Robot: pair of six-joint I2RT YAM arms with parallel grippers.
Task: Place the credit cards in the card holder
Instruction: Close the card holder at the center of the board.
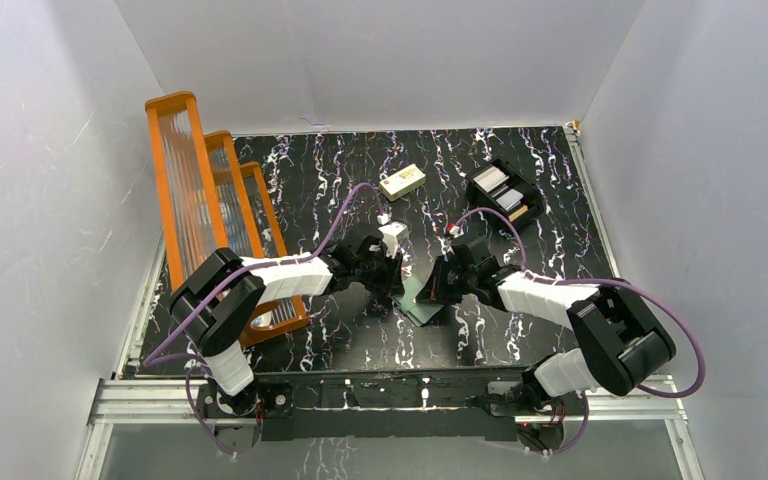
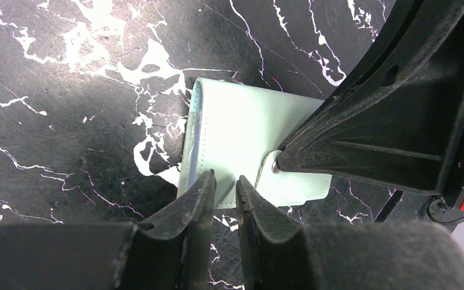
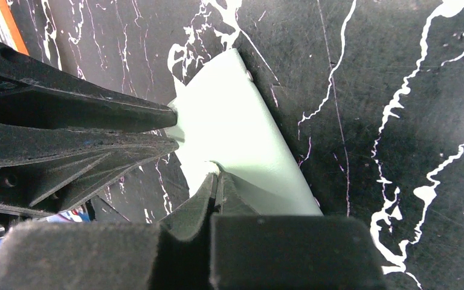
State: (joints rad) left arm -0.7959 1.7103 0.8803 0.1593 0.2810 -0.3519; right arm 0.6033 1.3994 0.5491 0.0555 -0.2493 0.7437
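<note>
The card holder (image 2: 241,130), pale grey-green with a blue-lined edge, lies near the middle of the marbled table (image 1: 340,170). It shows dark from above as the card holder (image 1: 420,300). My right gripper (image 3: 219,175) is shut on nothing, its tips pressing on the thin tab's stud (image 2: 276,169). My left gripper (image 2: 225,181) hangs over the holder's near edge, jaws a narrow gap apart with nothing between them. From above, the left gripper (image 1: 396,283) and right gripper (image 1: 434,290) meet at the holder. Pale credit cards (image 1: 491,181) stand in the black tray (image 1: 532,192) at the back right.
A cream block (image 1: 402,181) lies behind the grippers. Orange-framed racks (image 1: 205,200) line the table's left side. White walls close in the table on three sides.
</note>
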